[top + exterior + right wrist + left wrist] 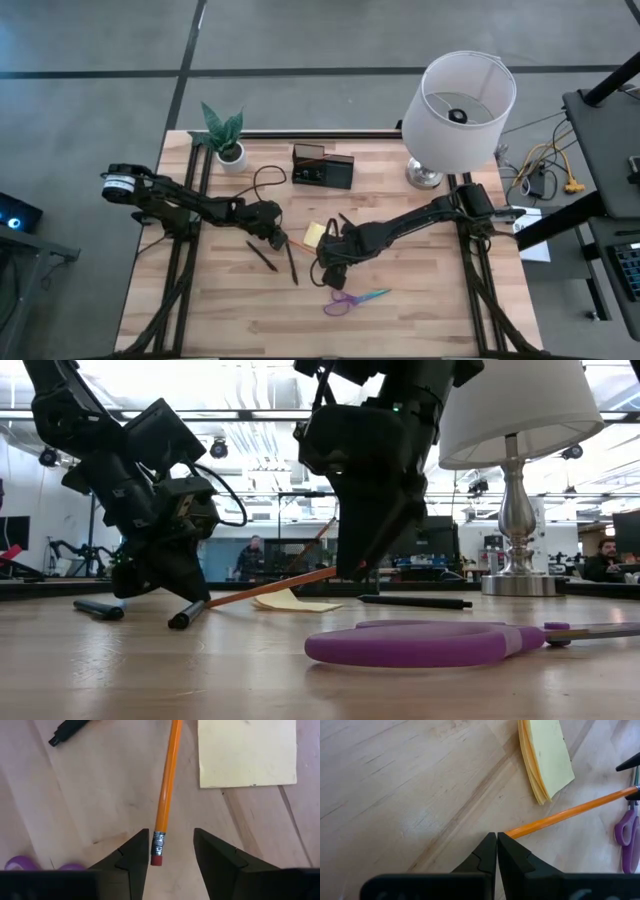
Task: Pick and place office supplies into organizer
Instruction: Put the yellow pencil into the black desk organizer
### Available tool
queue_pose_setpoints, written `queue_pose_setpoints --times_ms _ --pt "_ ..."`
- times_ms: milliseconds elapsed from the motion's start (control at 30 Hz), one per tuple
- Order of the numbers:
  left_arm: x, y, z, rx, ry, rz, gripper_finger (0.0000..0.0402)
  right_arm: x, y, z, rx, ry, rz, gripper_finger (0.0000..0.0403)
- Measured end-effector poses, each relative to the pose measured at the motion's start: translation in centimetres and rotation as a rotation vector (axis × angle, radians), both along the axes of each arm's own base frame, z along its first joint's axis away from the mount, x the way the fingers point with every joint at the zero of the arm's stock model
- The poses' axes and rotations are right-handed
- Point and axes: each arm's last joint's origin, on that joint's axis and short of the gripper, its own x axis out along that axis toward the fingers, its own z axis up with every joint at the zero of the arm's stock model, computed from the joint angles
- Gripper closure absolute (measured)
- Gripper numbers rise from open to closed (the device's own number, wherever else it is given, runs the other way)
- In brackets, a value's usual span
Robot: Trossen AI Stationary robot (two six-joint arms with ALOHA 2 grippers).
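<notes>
Right gripper (171, 851) open over the orange pencil (167, 790), eraser end between the jaws, beside the sticky-note pad (247, 752) on the bench (100, 795). Better to centre, then close. Left gripper (496, 851) closed on the tip end.

orange pencil (167, 780): eraser end raised, tip end in the left gripper, beside the pad
sticky-note pad (314, 233): yellow, flat, table centre
scissors (352, 299): purple-and-teal handles, flat, 5 o'clock of pad
dark pens (262, 256): lying 8 o'clock of pad
organizer (322, 168): black, upright, 12 o'clock of pad
</notes>
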Motion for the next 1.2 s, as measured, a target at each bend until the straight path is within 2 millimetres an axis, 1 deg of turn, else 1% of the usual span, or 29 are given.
queue_pose_setpoints --times_ms 333,600,833,1067,1200 --pt "0.0 0.0 0.0 0.0 0.0 0.0 0.0402 0.0 0.0 -0.1 -0.01 0.001 0.027 0.0283" --pt "0.0 0.0 0.0 0.001 0.003 0.0 0.0402 0.2 0.1 -1.8 0.008 0.049 0.036 0.03" --pt "0.0 0.0 0.0 0.001 0.003 0.0 0.0402 0.2 0.2 -1.3 0.016 0.039 0.031 0.0312" --pt "0.0 0.0 0.0 0.001 0.003 0.0 0.0402 0.1 0.1 -1.0 0.016 0.041 0.028 0.0303" --pt "0.0 0.0 0.0 0.001 0.003 0.0 0.0402 0.1 0.1 -0.9 0.011 0.036 0.026 0.0309"
